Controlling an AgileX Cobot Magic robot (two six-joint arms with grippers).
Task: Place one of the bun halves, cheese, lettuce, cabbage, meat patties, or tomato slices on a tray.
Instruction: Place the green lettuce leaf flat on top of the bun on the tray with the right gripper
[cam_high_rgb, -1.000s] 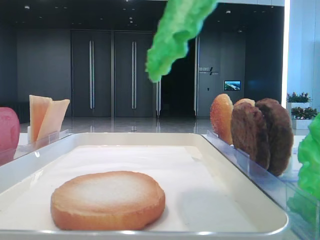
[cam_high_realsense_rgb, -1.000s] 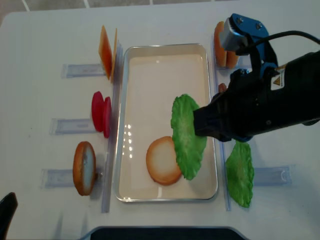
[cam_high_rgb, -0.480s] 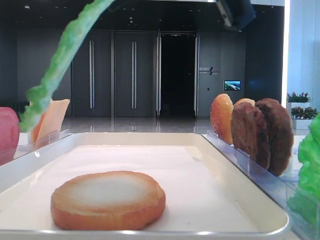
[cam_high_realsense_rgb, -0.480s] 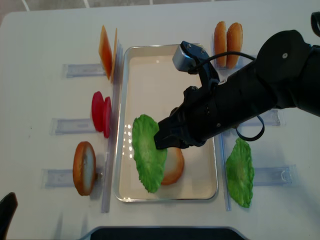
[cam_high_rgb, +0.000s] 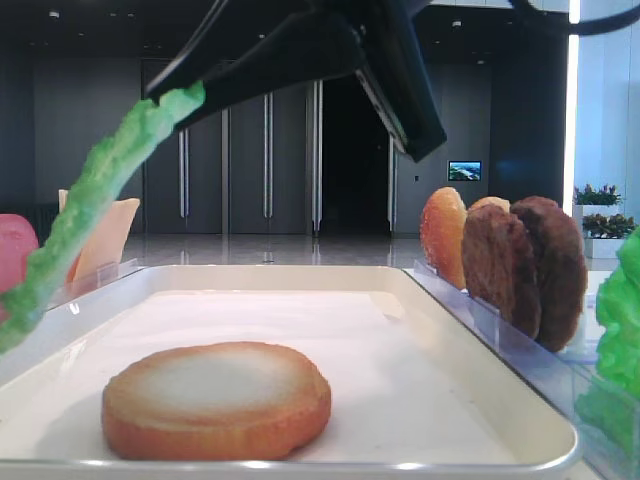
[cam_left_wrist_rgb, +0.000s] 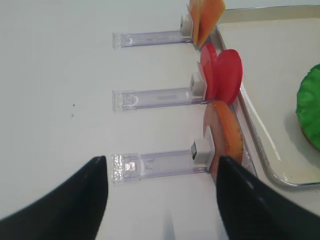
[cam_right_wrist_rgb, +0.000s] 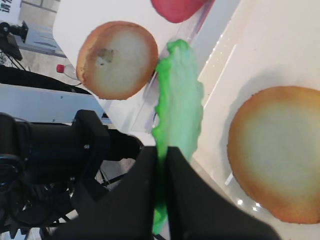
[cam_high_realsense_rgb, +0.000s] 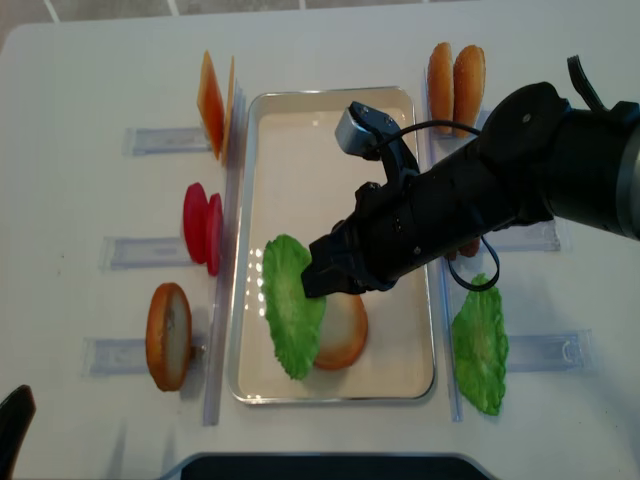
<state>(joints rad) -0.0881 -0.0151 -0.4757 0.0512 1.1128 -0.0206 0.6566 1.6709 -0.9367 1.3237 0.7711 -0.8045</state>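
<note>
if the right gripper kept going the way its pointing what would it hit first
Probably the left rim of the shallow white rectangular tray. The right gripper, shut on the crinkly bright green lettuce leaf, points down and leftward over that edge; the leaf would touch first. Depth is hard to judge.

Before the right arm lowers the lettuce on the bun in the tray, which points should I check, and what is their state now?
1. Right end effector is shut on the lettuce: ok.
2. Lettuce hangs tilted, above the tray, not yet lying flat: ok.
3. Lettuce is centred over the bun half: not ok; it overhangs the bun's left part toward the tray's left rim.
4. Bun half lies flat, pale face up: ok.
5. Left end effector is open and away from the tray: ok.
</note>
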